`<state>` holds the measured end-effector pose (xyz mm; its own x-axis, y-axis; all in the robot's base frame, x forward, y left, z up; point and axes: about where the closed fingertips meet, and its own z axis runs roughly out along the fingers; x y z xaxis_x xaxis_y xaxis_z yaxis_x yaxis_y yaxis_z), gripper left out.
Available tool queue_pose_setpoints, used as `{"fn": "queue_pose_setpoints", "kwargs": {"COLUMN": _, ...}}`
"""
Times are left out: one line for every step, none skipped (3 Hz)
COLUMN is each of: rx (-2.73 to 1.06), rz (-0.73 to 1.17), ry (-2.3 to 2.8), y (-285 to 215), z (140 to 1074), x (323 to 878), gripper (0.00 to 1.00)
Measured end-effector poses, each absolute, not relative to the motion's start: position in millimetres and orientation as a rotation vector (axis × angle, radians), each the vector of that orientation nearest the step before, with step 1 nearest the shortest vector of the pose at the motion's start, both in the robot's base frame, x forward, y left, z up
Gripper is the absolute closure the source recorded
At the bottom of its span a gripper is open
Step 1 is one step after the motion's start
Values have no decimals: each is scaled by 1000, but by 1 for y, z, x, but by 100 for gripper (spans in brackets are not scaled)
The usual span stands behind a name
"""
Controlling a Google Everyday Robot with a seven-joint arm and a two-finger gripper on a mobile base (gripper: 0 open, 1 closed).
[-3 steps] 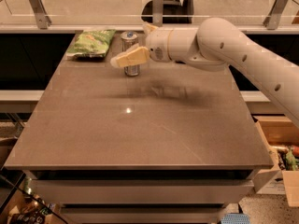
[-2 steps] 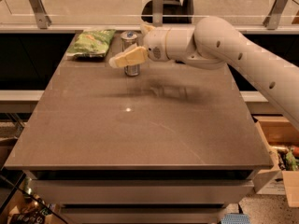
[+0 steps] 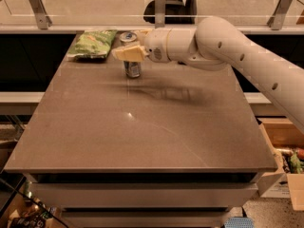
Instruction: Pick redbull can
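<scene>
The redbull can (image 3: pixel 132 69) stands upright near the back edge of the brown table (image 3: pixel 142 132), just right of a green bag. Its silver top shows above my gripper and its lower body below it. My gripper (image 3: pixel 124 52) reaches in from the right at the can's mid height and covers the can's middle. The can rests on the table. The white arm (image 3: pixel 237 51) stretches from the right side across the back of the table.
A green chip bag (image 3: pixel 92 43) lies at the table's back left corner, close to the can. A glass rail with metal posts (image 3: pixel 160 6) runs behind the table. An open cardboard box (image 3: pixel 285 151) with items sits on the floor at the right.
My gripper has moved slightly left and now overlaps the can's middle more fully. The can has shifted slightly left, and the bag has not moved.
</scene>
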<state>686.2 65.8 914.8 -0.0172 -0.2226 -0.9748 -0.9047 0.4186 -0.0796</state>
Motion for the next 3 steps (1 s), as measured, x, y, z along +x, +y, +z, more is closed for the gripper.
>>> {"fn": "queue_pose_setpoints", "kwargs": {"rx": -1045, "rz": 744, "ry": 1519, "y": 69, "z": 915, "x": 685, "gripper": 65}}
{"fn": "queue_pose_setpoints", "kwargs": {"rx": -1049, "rz": 747, "ry": 1517, "y": 71, "z": 915, "x": 685, "gripper": 87}}
{"fn": "queue_pose_setpoints", "kwargs": {"rx": -1052, "rz": 751, "ry": 1515, "y": 74, "z": 914, "x": 684, "gripper": 100}}
